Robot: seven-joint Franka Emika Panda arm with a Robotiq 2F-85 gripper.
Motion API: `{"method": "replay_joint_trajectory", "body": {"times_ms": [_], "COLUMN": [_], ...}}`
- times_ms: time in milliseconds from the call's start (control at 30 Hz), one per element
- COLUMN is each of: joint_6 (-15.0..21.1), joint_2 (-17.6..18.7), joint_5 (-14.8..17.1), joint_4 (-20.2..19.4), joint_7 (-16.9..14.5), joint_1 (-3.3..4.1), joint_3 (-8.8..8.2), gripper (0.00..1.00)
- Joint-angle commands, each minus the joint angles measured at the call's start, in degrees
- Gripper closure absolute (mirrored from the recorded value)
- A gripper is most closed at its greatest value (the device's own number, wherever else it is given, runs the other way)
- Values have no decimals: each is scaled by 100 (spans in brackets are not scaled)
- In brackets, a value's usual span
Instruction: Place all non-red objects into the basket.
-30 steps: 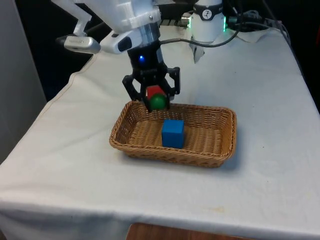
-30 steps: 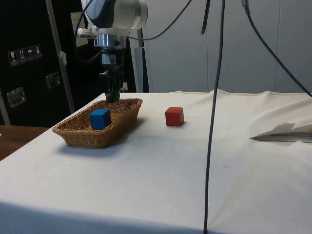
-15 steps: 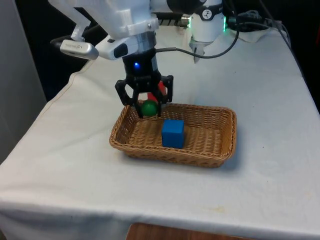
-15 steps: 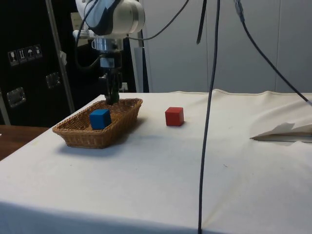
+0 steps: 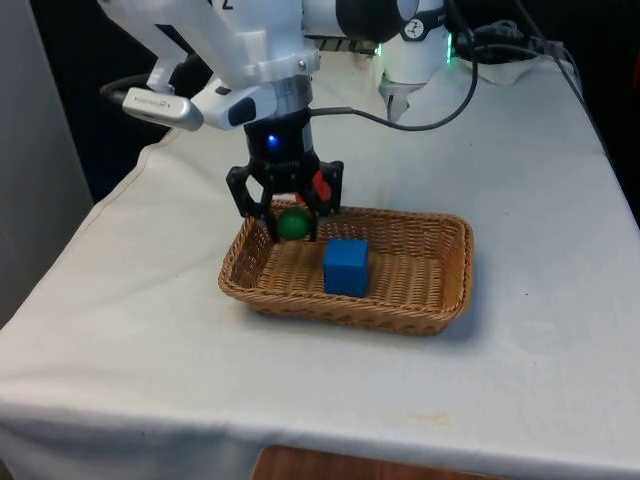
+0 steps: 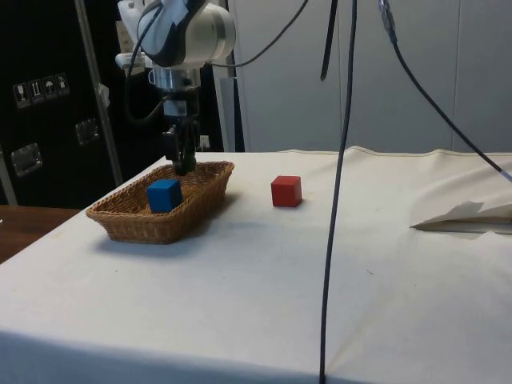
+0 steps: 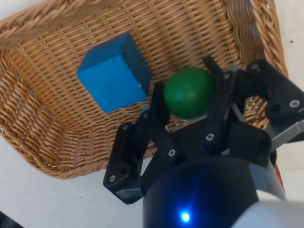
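The white cloth (image 6: 264, 272) lies crumpled near the robot's base.

The front view looks down from above the table's near edge, across the white cloth (image 5: 520, 330) to the wicker basket (image 5: 440, 300) at mid-distance. The side view sits low at the table's flank, farther back, facing dark cabinets (image 6: 48, 104); it shares the basket (image 6: 136, 228), the blue cube (image 6: 164, 194) and the red cube (image 6: 286, 191). The wrist view peers down at close range into the same basket (image 7: 42, 118), onto the blue cube (image 7: 111, 71).
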Motion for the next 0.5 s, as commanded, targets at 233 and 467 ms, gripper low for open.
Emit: {"method": "replay_joint_trajectory", "body": {"times_ms": [233, 467], "joint_6": [86, 103], "joint_2": [160, 258], "joint_5": [34, 46], "joint_4": [40, 115], "joint_7": [17, 23], "joint_1": [23, 23], "joint_3": [46, 57], "gripper": [100, 100]}}
